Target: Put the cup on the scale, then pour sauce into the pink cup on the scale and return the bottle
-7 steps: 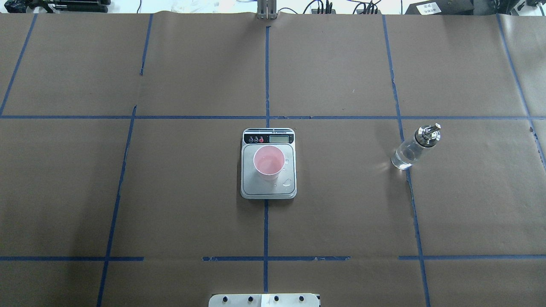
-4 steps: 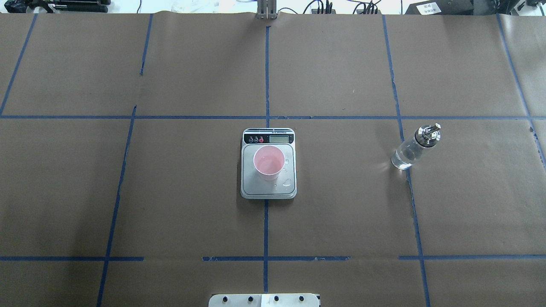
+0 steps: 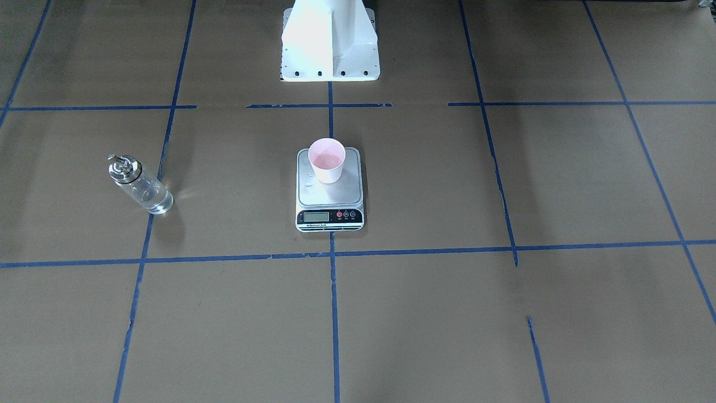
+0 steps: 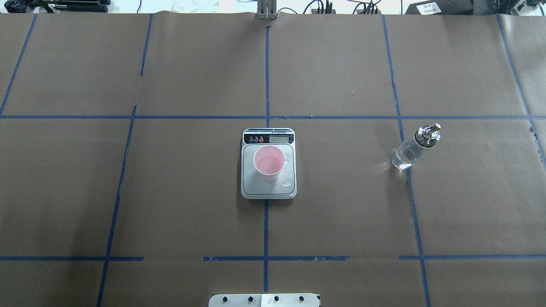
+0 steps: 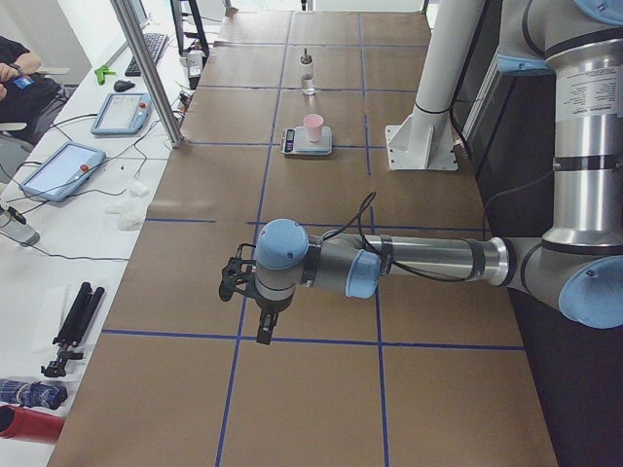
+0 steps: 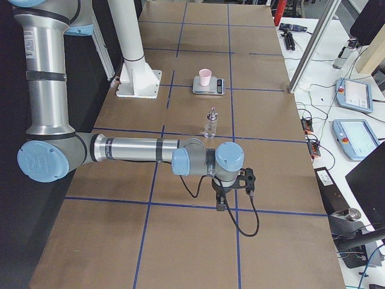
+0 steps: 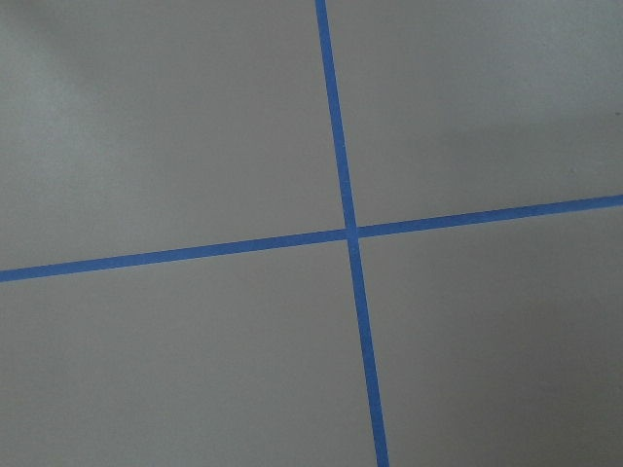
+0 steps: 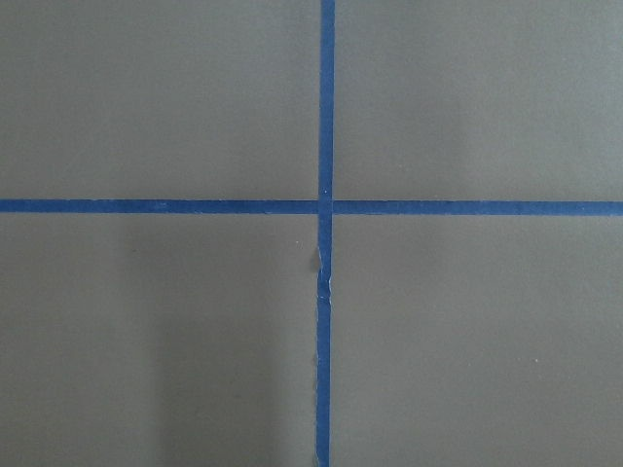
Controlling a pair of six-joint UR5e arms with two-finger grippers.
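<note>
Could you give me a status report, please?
Left gripper and right gripper far from scale, state unclear. Cup on scale, liquid inside. Bottle standing apart, ungripped. Droplets on platform.

Brown paper (image 4: 341,64) covers the table; blue tape lines (image 4: 267,76) mark a grid on it. Exterior left view: white side bench (image 5: 58,253) along left edge holds one tablet (image 5: 121,112), second tablet (image 5: 60,168) just below it, folded black tripod (image 5: 76,321) lower left.

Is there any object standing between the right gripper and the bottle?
Nothing visible does. In the exterior right view, only the brown paper on the table lies between the right gripper and the bottle, which stands upright.
</note>
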